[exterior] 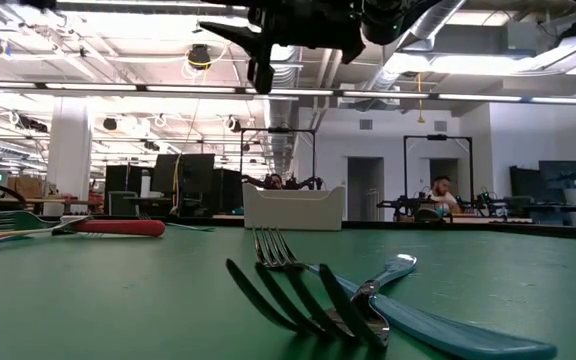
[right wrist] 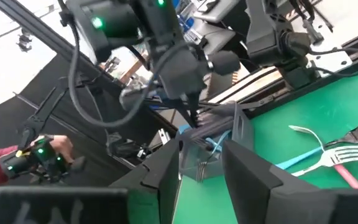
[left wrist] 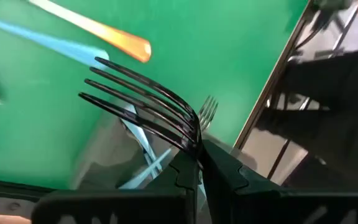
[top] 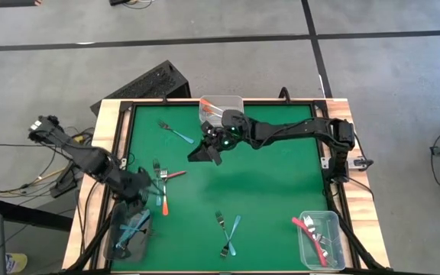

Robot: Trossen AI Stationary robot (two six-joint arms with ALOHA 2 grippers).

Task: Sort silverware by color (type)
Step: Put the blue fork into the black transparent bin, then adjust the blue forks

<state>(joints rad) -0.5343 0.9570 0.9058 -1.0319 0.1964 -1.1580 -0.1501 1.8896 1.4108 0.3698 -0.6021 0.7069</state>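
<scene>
A green felt-topped bench point(top: 281, 191) with pale wooden edges stands on grey concrete floor. Left gripper point(top: 137, 200), fingers pinched on a metal fork point(left wrist: 143, 107), hangs above the clear bin point(top: 124, 243) at the near-left corner. Thin-handled forks point(top: 228, 233) lie scattered. Right gripper point(top: 205, 149) hovers mid-bench, fingers apart, empty.

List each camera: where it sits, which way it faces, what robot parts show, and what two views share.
High: overhead, straight down on the green table, both arms.
Low: table height, level across past crossed blue forks; arms overhead.
Left wrist: on the left arm, its shut left claw gripping a fork over the blue-fork bin.
Right wrist: open right claw, facing the left arm.
Shared: that bin.
</scene>
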